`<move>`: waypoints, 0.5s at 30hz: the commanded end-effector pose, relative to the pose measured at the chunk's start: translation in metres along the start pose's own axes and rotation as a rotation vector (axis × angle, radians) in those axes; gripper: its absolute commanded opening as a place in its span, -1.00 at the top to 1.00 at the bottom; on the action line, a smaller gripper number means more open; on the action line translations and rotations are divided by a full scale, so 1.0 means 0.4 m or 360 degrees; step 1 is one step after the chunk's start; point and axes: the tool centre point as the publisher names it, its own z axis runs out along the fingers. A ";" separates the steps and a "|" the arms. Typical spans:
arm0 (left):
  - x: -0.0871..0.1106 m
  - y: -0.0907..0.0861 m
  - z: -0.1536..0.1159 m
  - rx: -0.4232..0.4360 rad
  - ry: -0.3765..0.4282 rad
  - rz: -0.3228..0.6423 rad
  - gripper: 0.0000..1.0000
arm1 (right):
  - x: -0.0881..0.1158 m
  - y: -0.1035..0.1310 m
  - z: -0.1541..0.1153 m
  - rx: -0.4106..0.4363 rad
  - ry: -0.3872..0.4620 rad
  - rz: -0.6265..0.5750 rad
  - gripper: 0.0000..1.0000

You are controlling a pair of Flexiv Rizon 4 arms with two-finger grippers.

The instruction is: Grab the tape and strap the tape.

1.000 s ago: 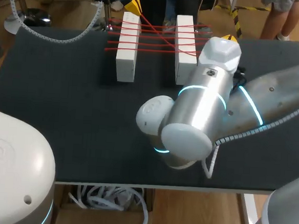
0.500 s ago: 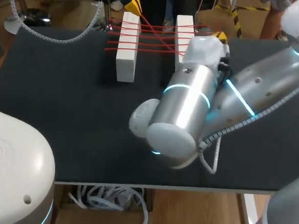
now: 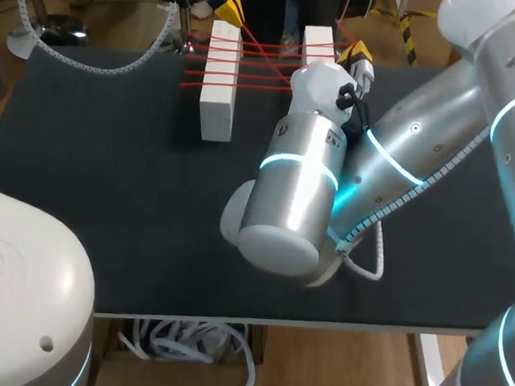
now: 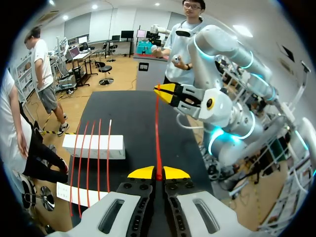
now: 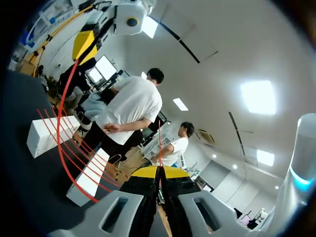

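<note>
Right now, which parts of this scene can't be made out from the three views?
- Head view: the right arm hides most of the right white block.
- Head view: the left claw is cut off by the top edge.
- Left wrist view: the left claw's own body covers part of the left white block.
- Right wrist view: the red tape strand at the right claw is too thin to trace.

right block [image 3: 317,35] mostly hidden, left tool [image 3: 233,15] cropped

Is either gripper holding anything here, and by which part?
Both pinch the red tape. The left gripper and the right gripper each clamp its free strand between their yellow tips, away from the white blocks.
</note>
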 end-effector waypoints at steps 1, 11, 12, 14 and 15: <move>-0.001 -0.002 -0.002 -0.0007 0.0003 -0.0002 1.00 | -0.006 -0.001 -0.007 -0.0002 0.0001 0.0001 1.00; -0.001 -0.002 -0.002 -0.0007 0.0003 -0.0002 1.00 | 0.002 0.089 -0.042 0.0026 0.0113 -0.0233 1.00; -0.001 -0.002 -0.002 -0.0007 0.0003 -0.0002 1.00 | 0.000 0.104 -0.048 0.0018 0.0125 -0.0274 1.00; -0.001 -0.002 -0.002 -0.0007 0.0003 -0.0002 1.00 | -0.005 0.132 -0.063 0.0018 0.0196 -0.0340 1.00; -0.001 -0.002 -0.002 -0.0007 0.0003 -0.0002 1.00 | -0.008 0.144 -0.071 -0.0009 0.0191 -0.0365 1.00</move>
